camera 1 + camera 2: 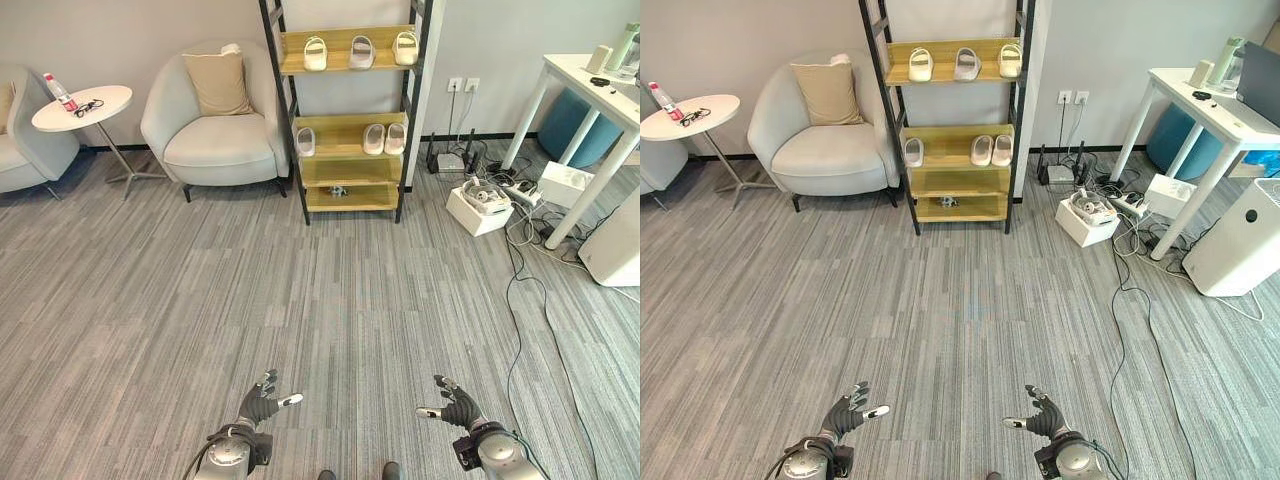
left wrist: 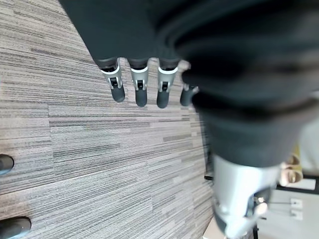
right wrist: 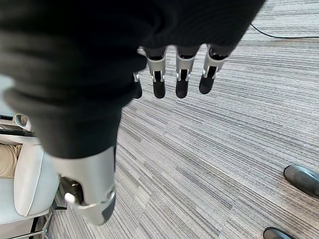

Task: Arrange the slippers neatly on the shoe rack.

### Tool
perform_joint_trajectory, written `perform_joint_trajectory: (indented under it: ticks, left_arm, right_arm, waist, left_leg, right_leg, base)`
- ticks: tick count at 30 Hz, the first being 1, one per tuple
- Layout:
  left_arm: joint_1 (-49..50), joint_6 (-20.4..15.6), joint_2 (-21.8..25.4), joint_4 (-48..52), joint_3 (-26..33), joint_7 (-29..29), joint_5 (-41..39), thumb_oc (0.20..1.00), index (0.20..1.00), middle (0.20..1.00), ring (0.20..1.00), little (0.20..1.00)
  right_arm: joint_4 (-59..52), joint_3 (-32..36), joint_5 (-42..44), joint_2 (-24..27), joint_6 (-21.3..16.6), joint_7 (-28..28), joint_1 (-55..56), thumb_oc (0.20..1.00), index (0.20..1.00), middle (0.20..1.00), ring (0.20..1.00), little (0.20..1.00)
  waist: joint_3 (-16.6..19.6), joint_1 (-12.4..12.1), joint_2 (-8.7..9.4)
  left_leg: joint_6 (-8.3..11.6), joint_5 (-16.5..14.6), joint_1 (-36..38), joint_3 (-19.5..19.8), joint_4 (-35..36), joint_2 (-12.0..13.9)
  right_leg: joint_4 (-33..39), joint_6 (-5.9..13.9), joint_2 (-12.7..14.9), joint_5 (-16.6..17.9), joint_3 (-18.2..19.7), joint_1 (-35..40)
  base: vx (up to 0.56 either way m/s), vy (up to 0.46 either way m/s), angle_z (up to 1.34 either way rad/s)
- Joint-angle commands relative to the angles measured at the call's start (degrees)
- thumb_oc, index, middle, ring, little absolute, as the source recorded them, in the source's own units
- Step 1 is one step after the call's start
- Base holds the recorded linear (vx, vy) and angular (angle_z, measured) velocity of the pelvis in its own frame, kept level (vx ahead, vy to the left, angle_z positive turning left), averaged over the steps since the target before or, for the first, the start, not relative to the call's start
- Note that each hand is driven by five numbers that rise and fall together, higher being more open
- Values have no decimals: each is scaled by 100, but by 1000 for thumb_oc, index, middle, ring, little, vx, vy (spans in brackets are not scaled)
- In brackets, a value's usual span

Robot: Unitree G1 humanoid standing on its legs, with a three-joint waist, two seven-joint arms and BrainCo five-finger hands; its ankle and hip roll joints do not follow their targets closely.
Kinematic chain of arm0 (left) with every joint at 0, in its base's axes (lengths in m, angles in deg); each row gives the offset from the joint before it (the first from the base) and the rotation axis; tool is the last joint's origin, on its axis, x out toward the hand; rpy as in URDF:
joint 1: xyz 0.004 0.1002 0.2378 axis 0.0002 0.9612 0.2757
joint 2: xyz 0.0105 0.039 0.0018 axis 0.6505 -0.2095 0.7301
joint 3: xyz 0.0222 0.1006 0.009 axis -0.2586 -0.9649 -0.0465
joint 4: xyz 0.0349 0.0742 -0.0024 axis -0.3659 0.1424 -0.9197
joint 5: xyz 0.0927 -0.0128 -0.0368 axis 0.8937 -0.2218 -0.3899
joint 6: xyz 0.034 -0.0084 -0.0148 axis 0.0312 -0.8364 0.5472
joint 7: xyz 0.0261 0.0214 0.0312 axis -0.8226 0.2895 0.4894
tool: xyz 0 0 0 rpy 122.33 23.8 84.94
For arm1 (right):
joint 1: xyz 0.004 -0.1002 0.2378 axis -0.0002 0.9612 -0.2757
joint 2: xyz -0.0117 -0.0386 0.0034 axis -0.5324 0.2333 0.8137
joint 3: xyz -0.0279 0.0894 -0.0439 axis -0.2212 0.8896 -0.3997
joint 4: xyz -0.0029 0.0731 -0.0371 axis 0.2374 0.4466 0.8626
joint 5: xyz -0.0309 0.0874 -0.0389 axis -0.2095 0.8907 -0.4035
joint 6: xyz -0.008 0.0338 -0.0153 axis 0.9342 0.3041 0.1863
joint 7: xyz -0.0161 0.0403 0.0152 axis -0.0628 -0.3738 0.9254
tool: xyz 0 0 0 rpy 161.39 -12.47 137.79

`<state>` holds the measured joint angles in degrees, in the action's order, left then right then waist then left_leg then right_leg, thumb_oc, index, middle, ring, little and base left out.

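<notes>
Slippers: six pale, rounded open-toe slippers sat on the shoe rack (image 1: 346,118) in the upper centre of the head views. Three stood in a row on the top shelf, the left top slipper (image 1: 315,53), the middle top slipper (image 1: 362,51) and the right top slipper (image 1: 405,47). On the shelf below, a lone slipper (image 1: 306,142) lay at the left end, well apart from a touching pair (image 1: 385,139) toward the right.
Rack: black metal uprights, light wooden shelves; a small dark object (image 1: 339,190), too small to identify, lay on a lower shelf.
Left robot hand (image 1: 263,402): lower left of frame, fingers straight and spread, holding nothing, above the floor (image 1: 330,290).
Right robot hand (image 1: 453,405): lower right of frame, likewise spread and empty.
Progress: judging by the layout, every visible slipper was already shelved; only the lone slipper's spacing looked uneven.
Risk: the rack stood far from both hands, so any tidy-up would need a walk forward; loose cables (image 1: 520,300) trailing across the floor at right could snag a step.
Risk: a reach between the close shelves could knock light slippers off their row.
Textures: striped grey carpet; a smooth beige armchair (image 1: 214,122) with a cushion beside the rack; a round white tabletop (image 1: 85,106) at upper left.
</notes>
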<state>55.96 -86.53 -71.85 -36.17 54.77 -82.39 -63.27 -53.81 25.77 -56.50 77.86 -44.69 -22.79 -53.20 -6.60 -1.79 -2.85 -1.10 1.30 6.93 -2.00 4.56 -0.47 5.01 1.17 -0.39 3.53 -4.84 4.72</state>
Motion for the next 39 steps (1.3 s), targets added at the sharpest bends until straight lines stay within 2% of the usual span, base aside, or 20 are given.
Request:
perform_joint_trajectory:
  ticks: [1, 7, 8, 9, 13, 15, 19, 20, 21, 23, 24, 25, 27, 29, 31, 33, 34, 36, 38, 39]
  left_arm:
    - [-247, -240, 179, 164, 121, 10, -167, 1000, 1000, 1000, 1000, 1000]
    - [-210, -248, 210, 169, 110, 2, -264, 1000, 1000, 1000, 1000, 1000]
    - [-180, -231, 229, 173, 125, 7, -259, 1000, 1000, 1000, 1000, 1000]
    - [-155, -191, 297, 295, 168, 39, -255, 1000, 1000, 1000, 1000, 1000]
    - [-276, -183, 331, 322, 158, 28, -230, 1000, 1000, 1000, 1000, 1000]
    - [-575, -262, 333, 388, 56, -78, -265, 1000, 1000, 1000, 1000, 1000]
    - [-707, -278, 274, 438, -29, -77, -301, 1000, 1000, 1000, 1000, 1000]
    - [-764, -300, 192, 432, -69, -98, -387, 1000, 1000, 1000, 1000, 1000]
    - [-791, -332, 126, 473, -128, -104, -589, 1000, 1000, 1000, 1000, 1000]
    - [-799, -327, 102, 515, -135, -93, -724, 1000, 1000, 1000, 1000, 1000]
    - [-810, -315, 94, 565, -155, -88, -799, 1000, 1000, 1000, 1000, 1000]
    - [-830, -326, 126, 693, -155, -133, -854, 1000, 1000, 1000, 1000, 1000]
    - [-811, -346, 155, 829, -90, -162, -927, 1000, 1000, 1000, 1000, 1000]
    - [-769, -338, 173, 897, -47, -142, -964, 1000, 1000, 1000, 1000, 1000]
    - [-623, -336, 212, 979, 89, -98, -1000, 1000, 1000, 1000, 1000, 1000]
    - [-574, -306, 218, 971, 107, -101, -983, 1000, 1000, 1000, 1000, 1000]
    - [-521, -274, 245, 912, 197, -133, -946, 1000, 1000, 1000, 1000, 1000]
    - [-442, -266, 228, 837, 303, -135, -893, 1000, 1000, 1000, 1000, 1000]
    - [-381, -272, 213, 814, 312, -141, -878, 1000, 1000, 1000, 1000, 1000]
    - [-290, -281, 253, 849, 338, -124, -830, 1000, 1000, 1000, 1000, 1000]
  right_arm:
    - [-314, -113, 117, -88, -289, -23, -232, 1000, 1000, 1000, 1000, 1000]
    - [-261, -130, 134, -25, -300, -5, -456, 1000, 1000, 1000, 1000, 1000]
    - [-272, -82, 123, -8, -295, 5, -459, 1000, 1000, 1000, 1000, 1000]
    - [-272, -16, 134, -32, -285, 24, -528, 1000, 1000, 1000, 1000, 1000]
    - [-238, -25, 165, -63, -284, 40, -652, 1000, 1000, 1000, 1000, 1000]
    - [-311, 28, 398, -75, -329, 137, -679, 1000, 1000, 1000, 1000, 1000]
    - [-411, 48, 455, -76, -315, 146, -583, 1000, 1000, 1000, 1000, 1000]
    - [-423, 58, 491, -66, -387, 166, -515, 1000, 1000, 1000, 1000, 1000]
    - [-474, 26, 500, -15, -422, 176, -445, 1000, 1000, 1000, 1000, 1000]
    - [-508, 6, 524, 23, -432, 171, -442, 1000, 1000, 1000, 1000, 1000]
    - [-541, -12, 538, 69, -436, 173, -455, 1000, 1000, 1000, 1000, 1000]
    - [-596, -2, 554, 186, -452, 180, -457, 1000, 1000, 1000, 1000, 1000]
    - [-639, 60, 551, 253, -427, 212, -433, 1000, 1000, 1000, 1000, 1000]
    - [-660, 83, 548, 279, -415, 203, -412, 1000, 1000, 1000, 1000, 1000]
    - [-722, 195, 566, 325, -417, 172, -335, 1000, 1000, 1000, 1000, 1000]
    - [-726, 229, 576, 333, -417, 179, -311, 1000, 1000, 1000, 1000, 1000]
    - [-628, 262, 590, 332, -424, 234, -367, 1000, 1000, 1000, 1000, 1000]
    - [-598, 293, 480, 290, -393, 246, -356, 1000, 1000, 1000, 1000, 1000]
    - [-601, 293, 440, 253, -387, 235, -304, 1000, 1000, 1000, 1000, 1000]
    - [-620, 294, 349, 210, -369, 165, -252, 1000, 1000, 1000, 1000, 1000]
  waist:
    - [25, -17, 433]
    - [-137, -126, 545]
    - [-175, -146, 564]
    - [-342, -162, 556]
    - [-536, -115, 506]
    - [-598, 37, 545]
    - [-542, 233, 610]
    - [-427, 281, 636]
    - [-351, 303, 628]
    - [-357, 298, 623]
    - [-409, 279, 639]
    - [-582, 190, 699]
    - [-674, 134, 746]
    - [-699, 97, 766]
    - [-664, -17, 806]
    - [-654, -67, 776]
    - [-659, -230, 595]
    - [-589, -264, 541]
    - [-515, -278, 518]
    - [-370, -289, 589]
  left_leg:
    - [184, -355, -68, 319, 44, 75]
    - [97, -310, -244, 415, 22, 8]
    - [54, -329, -285, 435, -6, -15]
    - [-71, -388, -343, 424, -101, -67]
    - [-160, -439, -300, 446, -208, -76]
    - [-86, -594, 105, 467, -21, -47]
    - [41, -866, 435, 527, 29, 56]
    - [116, -972, 520, 520, -42, 157]
    - [278, -984, 385, 474, -560, 321]
    - [353, -895, 172, 460, -1106, 359]
    - [383, -743, -143, 479, -1683, 324]
    - [400, -295, -716, 638, -2822, 207]
    - [379, -168, -1216, 636, -3318, 163]
    - [360, -238, -1418, 561, -3301, 179]
    - [325, -425, -1655, 331, -2411, 281]
    - [368, -217, -1697, 259, -1866, 362]
    - [489, 608, -1904, 311, -540, 533]
    - [566, 786, -1852, 5, -46, 620]
    - [569, 855, -1775, -3, -31, 635]
    - [514, 771, -1597, -61, -77, 566]
  right_leg:
    - [-1, 628, 640, -209, 192, 55]
    - [-119, 679, 688, -191, 129, -84]
    - [-325, 710, 719, -249, 122, -192]
    - [-1304, 854, 765, -278, 162, -702]
    - [-2406, 982, 738, 1, 312, -1283]
    - [-1538, 783, 659, 59, -59, -1558]
    - [-790, 825, 607, 299, -55, -1650]
    - [-774, 703, 501, 317, -2, -1559]
    - [-731, 576, 374, 200, -41, -1388]
    - [-721, 513, 319, 142, -62, -1289]
    - [-705, 454, 307, 101, -84, -1194]
    - [-671, 284, 294, 21, -80, -986]
    - [-628, 199, 323, -108, -146, -811]
    - [-602, 195, 348, -182, -156, -714]
    - [-512, 232, 401, -371, -189, -461]
    - [-478, 247, 394, -461, -200, -340]
    - [-450, 225, 252, -674, -203, -15]
    - [-399, 284, 223, -794, -221, 225]
    - [-347, 339, 242, -822, -210, 322]
    - [-293, 439, 432, -828, -95, 418]
  base:
    - [0, 0, 0]
    - [-13, 81, 0]
    - [-76, 192, 7]
    - [-74, 162, 6]
    - [23, 88, 12]
    - [363, -66, -3]
    - [347, -177, 6]
    - [458, -334, 22]
    - [379, -293, 33]
    - [163, -179, 34]
    - [147, -241, 7]
    - [125, -210, -5]
    - [167, -148, -18]
    - [187, -36, -19]
    - [309, 32, 2]
    - [289, 96, -8]
    - [304, 110, -27]
    - [426, 234, -17]
    - [371, 260, -30]
    - [494, 409, -50]
